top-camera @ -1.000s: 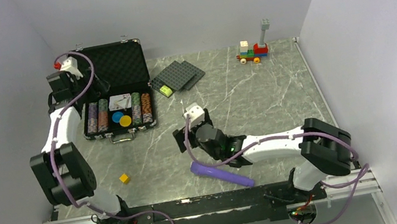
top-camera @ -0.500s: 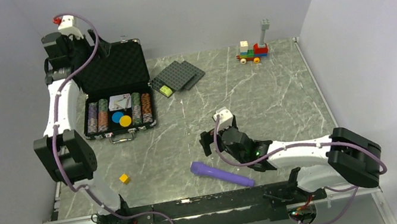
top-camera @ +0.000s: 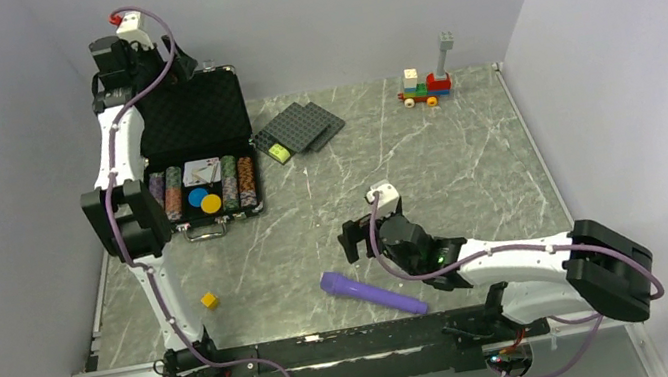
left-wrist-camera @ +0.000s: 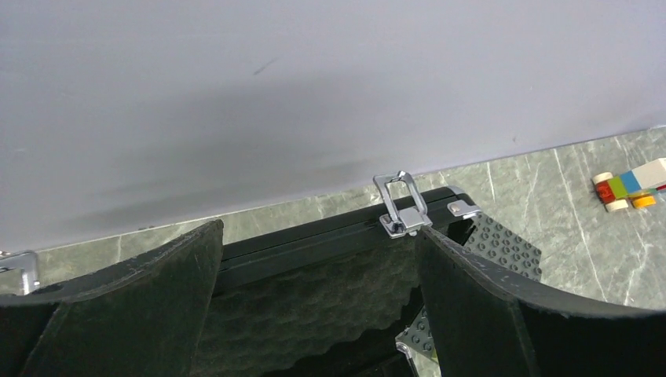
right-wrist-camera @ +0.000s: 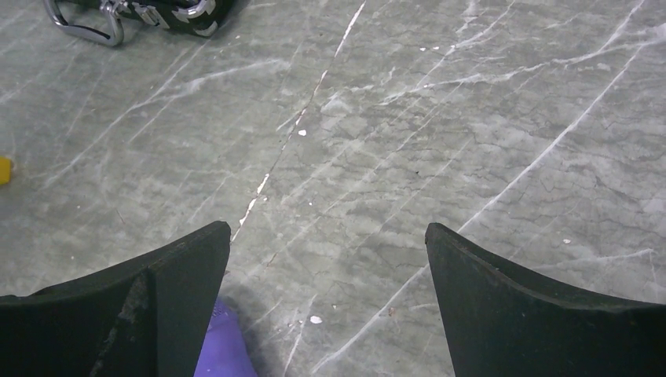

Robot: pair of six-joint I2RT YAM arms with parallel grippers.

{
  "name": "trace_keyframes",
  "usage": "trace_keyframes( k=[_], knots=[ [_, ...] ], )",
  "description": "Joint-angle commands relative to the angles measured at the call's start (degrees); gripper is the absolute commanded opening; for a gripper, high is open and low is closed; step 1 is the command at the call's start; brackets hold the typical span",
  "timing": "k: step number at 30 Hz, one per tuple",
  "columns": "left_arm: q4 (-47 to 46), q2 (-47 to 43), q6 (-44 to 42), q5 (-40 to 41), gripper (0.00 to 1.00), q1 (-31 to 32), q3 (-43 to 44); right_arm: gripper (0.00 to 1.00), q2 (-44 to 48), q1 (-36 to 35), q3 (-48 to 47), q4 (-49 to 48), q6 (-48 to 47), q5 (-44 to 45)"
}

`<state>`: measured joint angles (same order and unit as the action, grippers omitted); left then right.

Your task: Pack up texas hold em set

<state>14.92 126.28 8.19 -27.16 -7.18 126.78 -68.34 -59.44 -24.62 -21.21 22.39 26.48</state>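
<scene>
– while the left gripper (left-wrist-camera: 318, 310) is up high near the far wall, where is the case?
– the black ribbed briefcase-style case (top-camera: 198, 119) is open, directly under this gripper. its lid stands upright. the top edge of the lid, with two silver latches (left-wrist-camera: 400, 206), is just beyond the fingertips. the dark foam lining (left-wrist-camera: 314, 298) shows between the two fingers.
– are the fingers closed on the lid?
– no, they are spread wide and hold nothing. whether they touch the lid, i cannot tell.
– what lies inside the case?
– below the gripper, in the bottom half, are striped chip stacks (top-camera: 171, 194), white playing cards (top-camera: 202, 171), a blue disc (top-camera: 197, 197) and a yellow disc (top-camera: 211, 204).
– and the right gripper (right-wrist-camera: 326, 306)?
– it is also wide apart and empty, low over the grey marbled table (right-wrist-camera: 440, 141). the end of a purple cylinder (right-wrist-camera: 224, 345) is just beside the finger on the left of its wrist view. the silver handle (right-wrist-camera: 82, 27) of the case is well ahead of it, to the left. a small yellow cube (right-wrist-camera: 4, 169) is far to the left.
</scene>
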Motion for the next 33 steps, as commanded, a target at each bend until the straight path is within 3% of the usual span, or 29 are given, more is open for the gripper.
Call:
trace_keyframes(
  k=[1,7,18,27,33],
  knots=[
    [-0.1,1.7,-1.6,0.7,0.95,0.9,2.8,0.99,3.1,0.1,0.8,1.2,2.0,0.6],
    [2.2,2.7,-3.7,2.3,0.88,2.2,0.2,0.99,8.4,0.0,2.3,4.5,3.1,2.5],
    [6.3,-2.0,-5.4,4.4,0.86,3.3,-8.7,0.98,12.7,-0.1,3.8,7.2,4.4,3.4],
    [8.3,-7.3,-4.3,3.1,0.84,3.3,-20.6,0.98,14.0,-0.2,4.9,6.8,6.0,2.8],
    [4.1,-14.0,-1.2,3.5,0.83,3.4,-32.1,0.98,14.8,-0.5,5.3,6.8,7.0,2.5]
  ],
)
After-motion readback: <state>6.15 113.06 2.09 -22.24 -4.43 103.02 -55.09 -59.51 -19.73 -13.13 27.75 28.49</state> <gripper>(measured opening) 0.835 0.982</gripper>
